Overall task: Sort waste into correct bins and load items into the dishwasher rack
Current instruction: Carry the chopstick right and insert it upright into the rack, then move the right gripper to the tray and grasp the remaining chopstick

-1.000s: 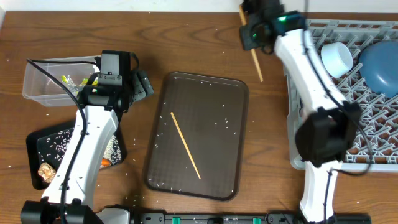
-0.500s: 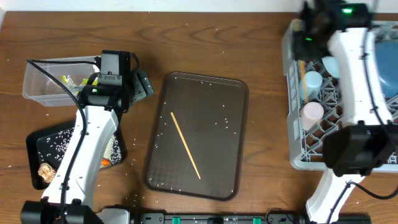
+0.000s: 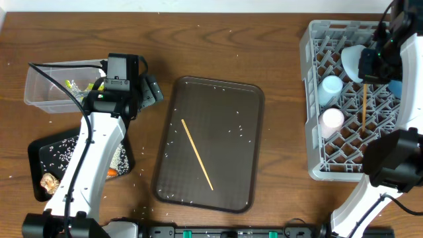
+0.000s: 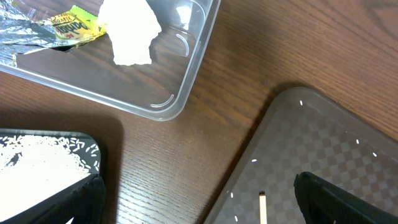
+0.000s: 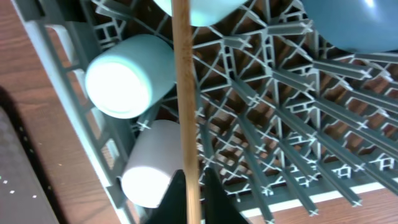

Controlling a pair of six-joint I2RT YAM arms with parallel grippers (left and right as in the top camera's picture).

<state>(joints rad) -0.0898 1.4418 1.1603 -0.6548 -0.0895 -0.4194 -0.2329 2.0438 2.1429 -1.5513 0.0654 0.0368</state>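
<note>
A brown wood-grain table (image 3: pixel 218 39) fills every view, evenly lit, with only soft shadows.

A chopstick (image 3: pixel 197 154) lies on the serving tray (image 3: pixel 218 106), left of the rack (image 3: pixel 347 139)

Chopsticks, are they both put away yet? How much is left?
No, neither is yet. The pink cup and light-blue cup sit in the dishwasher rack, the napkin in the clear tub. The right jaws hold one chopstick over the rack. The other chopstick lies on the brown tray, waiting.

overhead straight down, right wrist close over rack (image 3: pixel 337 170)
</note>
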